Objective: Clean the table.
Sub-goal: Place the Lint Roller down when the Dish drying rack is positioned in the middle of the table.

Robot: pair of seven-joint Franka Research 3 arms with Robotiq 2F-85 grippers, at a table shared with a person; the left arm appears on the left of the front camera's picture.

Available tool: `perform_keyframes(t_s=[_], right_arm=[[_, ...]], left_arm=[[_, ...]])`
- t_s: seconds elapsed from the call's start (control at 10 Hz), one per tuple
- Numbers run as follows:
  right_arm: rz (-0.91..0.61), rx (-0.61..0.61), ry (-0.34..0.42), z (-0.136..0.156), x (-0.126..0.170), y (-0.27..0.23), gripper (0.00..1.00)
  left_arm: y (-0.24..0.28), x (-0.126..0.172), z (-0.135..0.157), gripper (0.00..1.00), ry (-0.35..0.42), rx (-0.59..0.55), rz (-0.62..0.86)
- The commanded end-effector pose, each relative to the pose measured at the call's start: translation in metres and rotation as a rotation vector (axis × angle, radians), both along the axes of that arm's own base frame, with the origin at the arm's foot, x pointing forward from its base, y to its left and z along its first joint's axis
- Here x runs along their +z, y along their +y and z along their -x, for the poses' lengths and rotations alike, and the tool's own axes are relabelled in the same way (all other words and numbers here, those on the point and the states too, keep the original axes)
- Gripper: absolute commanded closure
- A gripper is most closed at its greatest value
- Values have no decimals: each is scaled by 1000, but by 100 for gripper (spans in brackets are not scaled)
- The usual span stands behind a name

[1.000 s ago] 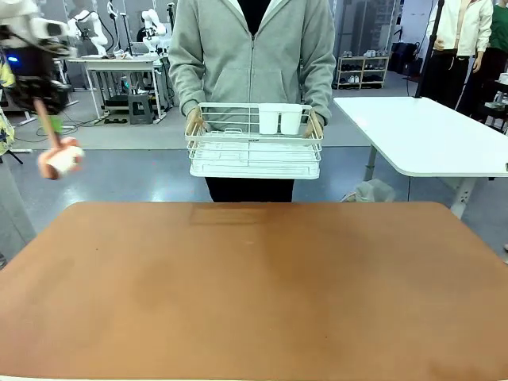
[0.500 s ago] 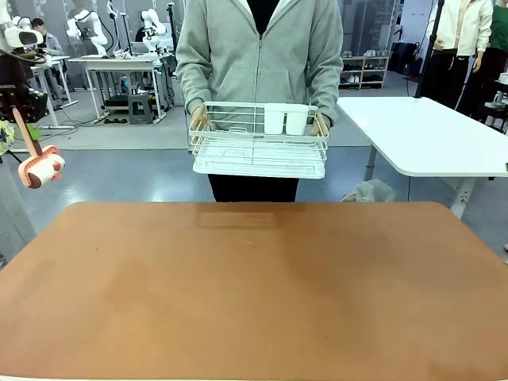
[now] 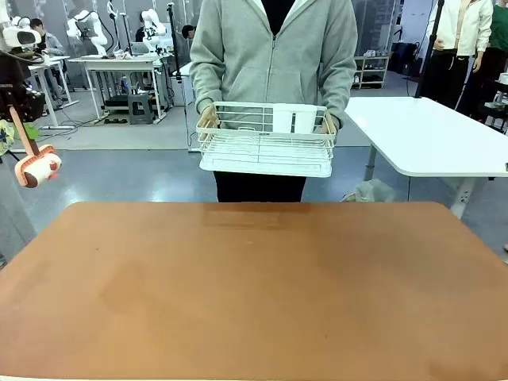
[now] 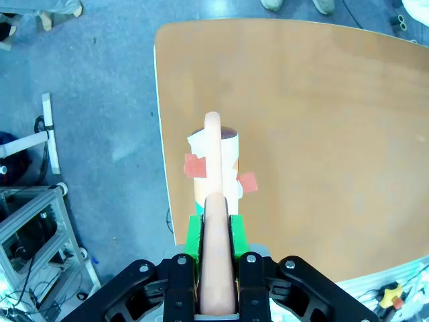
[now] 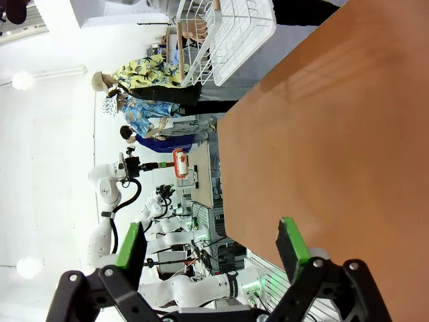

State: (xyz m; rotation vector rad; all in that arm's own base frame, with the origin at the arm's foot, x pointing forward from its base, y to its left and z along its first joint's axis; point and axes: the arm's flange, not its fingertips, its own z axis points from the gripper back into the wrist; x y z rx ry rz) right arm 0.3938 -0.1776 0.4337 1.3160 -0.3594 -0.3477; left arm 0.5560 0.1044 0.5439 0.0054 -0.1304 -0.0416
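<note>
The reddish-brown table [image 3: 254, 286] spreads across the near half of the front view. At the upper left, above and beyond the table's left edge, my left gripper [image 3: 13, 103] is shut on the peach handle of a cleaning roller [image 3: 38, 169], whose white head hangs below it. In the left wrist view the roller [image 4: 214, 161] points out past the green pads over the table's edge [image 4: 164, 134]. My right gripper [image 5: 210, 245] is open with nothing between its fingers, above the table [image 5: 335, 134].
A person in a grey hoodie stands at the far side, holding a white wire rack [image 3: 266, 143] with two white cups [image 3: 294, 119] in the air beyond the table's far edge. A white table [image 3: 429, 135] stands at the back right.
The left gripper has swung the roller left, away from the table, then nearly stopped. The person has stepped right with the rack.
</note>
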Motion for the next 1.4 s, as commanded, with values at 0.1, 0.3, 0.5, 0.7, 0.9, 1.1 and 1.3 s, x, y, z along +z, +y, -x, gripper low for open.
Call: perform_keyframes(t_s=[0.1,0.3,0.5,0.7,0.9,1.1,1.3], right_arm=[[-9,-4,-6,3,2,2,0],[-9,-4,-6,3,2,2,0],[-9,-4,-6,3,2,2,0],[-9,-4,-6,3,2,2,0],[-9,-4,-6,3,2,2,0],[-9,-4,-6,3,2,2,0],[-9,-4,-6,3,2,2,0]], left_arm=[[3,4,1,79,0,-2,-16],[3,4,1,79,0,-2,-16],[3,4,1,79,0,-2,-16],[3,4,1,79,0,-2,-16],[3,4,1,79,0,-2,-16],[3,4,1,79,0,-2,-16],[3,4,1,79,0,-2,-16]])
